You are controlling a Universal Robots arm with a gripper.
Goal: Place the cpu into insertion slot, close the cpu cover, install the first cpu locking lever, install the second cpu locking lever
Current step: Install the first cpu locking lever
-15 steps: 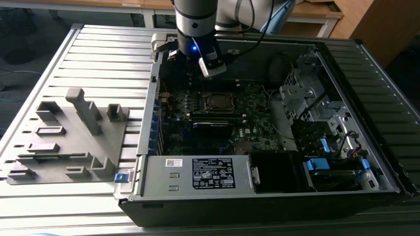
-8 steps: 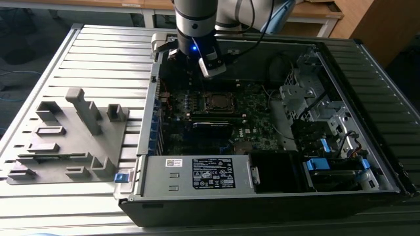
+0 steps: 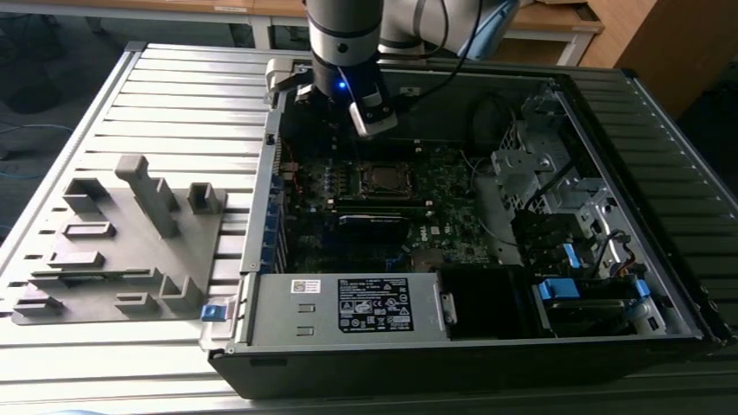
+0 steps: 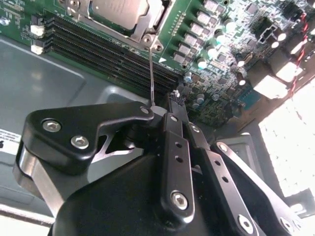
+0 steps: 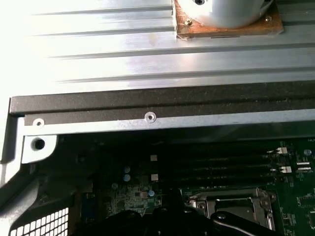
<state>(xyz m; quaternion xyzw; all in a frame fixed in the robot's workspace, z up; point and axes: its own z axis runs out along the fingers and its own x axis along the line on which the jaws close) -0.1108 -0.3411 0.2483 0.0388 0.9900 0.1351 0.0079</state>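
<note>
The cpu (image 4: 118,11) lies with its dull grey top up in the insertion slot (image 3: 381,177) on the motherboard. The silver cpu cover (image 4: 153,22) lies flat around it, and the cover (image 5: 231,200) also appears in the first wrist view. A thin wire locking lever (image 4: 152,73) runs from the socket corner toward my gripper (image 4: 173,97). The fingers are shut together, and the lever's free end sits right beside the fingertips. I cannot tell if it is pinched. In the exterior view the gripper (image 3: 366,128) hangs above the board, just behind the socket.
Long black memory slots (image 4: 98,46) run beside the socket. The grey labelled power supply (image 3: 346,307) fills the case's front. The drive bays (image 3: 554,190) stand on the exterior view's right. A grey fixture (image 3: 116,242) lies on the slatted table on the exterior view's left.
</note>
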